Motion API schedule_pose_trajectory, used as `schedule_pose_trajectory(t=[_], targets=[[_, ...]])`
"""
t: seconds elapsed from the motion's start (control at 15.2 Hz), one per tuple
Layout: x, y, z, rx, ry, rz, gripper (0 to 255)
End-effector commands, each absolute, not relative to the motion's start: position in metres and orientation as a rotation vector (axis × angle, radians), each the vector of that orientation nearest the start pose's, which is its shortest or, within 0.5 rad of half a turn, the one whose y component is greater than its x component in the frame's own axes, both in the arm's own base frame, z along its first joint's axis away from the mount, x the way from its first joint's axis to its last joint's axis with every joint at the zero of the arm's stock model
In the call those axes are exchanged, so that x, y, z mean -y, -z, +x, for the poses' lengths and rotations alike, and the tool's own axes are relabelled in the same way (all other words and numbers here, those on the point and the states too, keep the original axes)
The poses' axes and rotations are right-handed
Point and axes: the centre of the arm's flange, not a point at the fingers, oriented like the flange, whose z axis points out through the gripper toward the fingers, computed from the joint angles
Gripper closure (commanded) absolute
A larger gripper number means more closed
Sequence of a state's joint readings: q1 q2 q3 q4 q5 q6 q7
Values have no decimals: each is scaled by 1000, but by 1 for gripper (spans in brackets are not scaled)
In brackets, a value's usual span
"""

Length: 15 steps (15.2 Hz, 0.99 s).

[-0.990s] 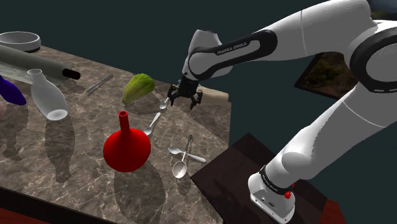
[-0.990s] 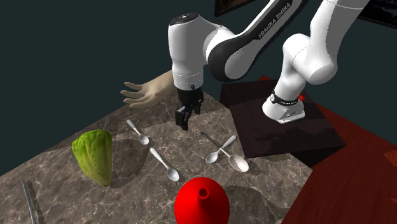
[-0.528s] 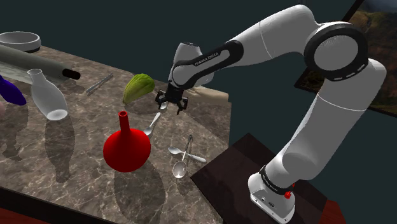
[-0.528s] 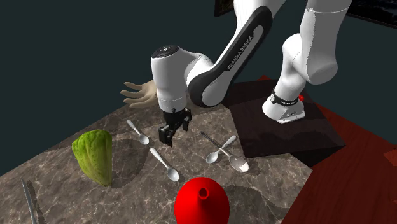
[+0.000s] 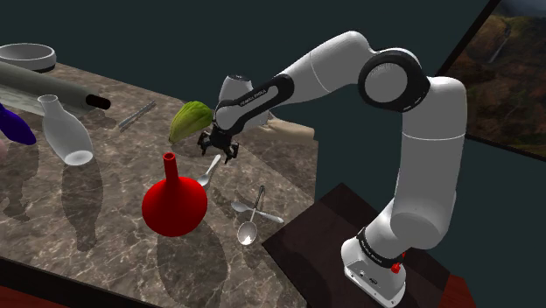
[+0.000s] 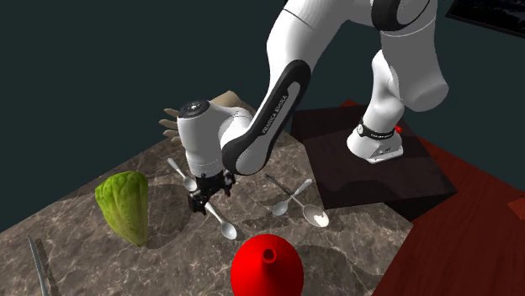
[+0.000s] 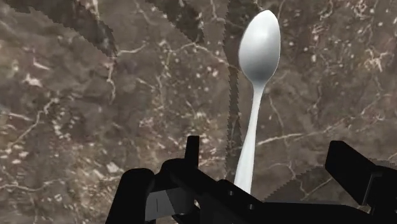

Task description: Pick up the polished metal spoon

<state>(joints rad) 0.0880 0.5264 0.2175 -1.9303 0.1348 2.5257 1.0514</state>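
Pincer (image 7: 264,156) spread astride spoon (image 7: 257,76) handle, red vase (image 5: 175,206) near.

The spoon (image 7: 254,108) is gleaming pale and silvery, smooth as polished metal, and the countertop (image 7: 95,114) is showing brown marble with pale veins and a soft sheen. The red vase (image 5: 175,207) is shining glossy, the clear bottle (image 5: 66,133) is looking like glass, and the gripper (image 5: 219,154) is showing matt black below the arm's (image 5: 420,175) glossy white shell.

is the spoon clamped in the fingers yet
No, the gripper has its fingers apart, and the spoon lies untouched between them.
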Motion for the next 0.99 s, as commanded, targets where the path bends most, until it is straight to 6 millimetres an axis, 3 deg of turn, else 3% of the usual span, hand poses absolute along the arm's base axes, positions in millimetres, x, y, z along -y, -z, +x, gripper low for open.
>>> schedule_pose_trajectory(t=[0.0,0.59,0.66,0.92], targets=[[-186,-208,623,-1309,-89,-2634,0],[-186,-168,623,-1309,-89,-2634,0],[-186,-168,622,-1309,-89,-2634,255],[-186,-168,622,-1309,-89,-2634,255]])
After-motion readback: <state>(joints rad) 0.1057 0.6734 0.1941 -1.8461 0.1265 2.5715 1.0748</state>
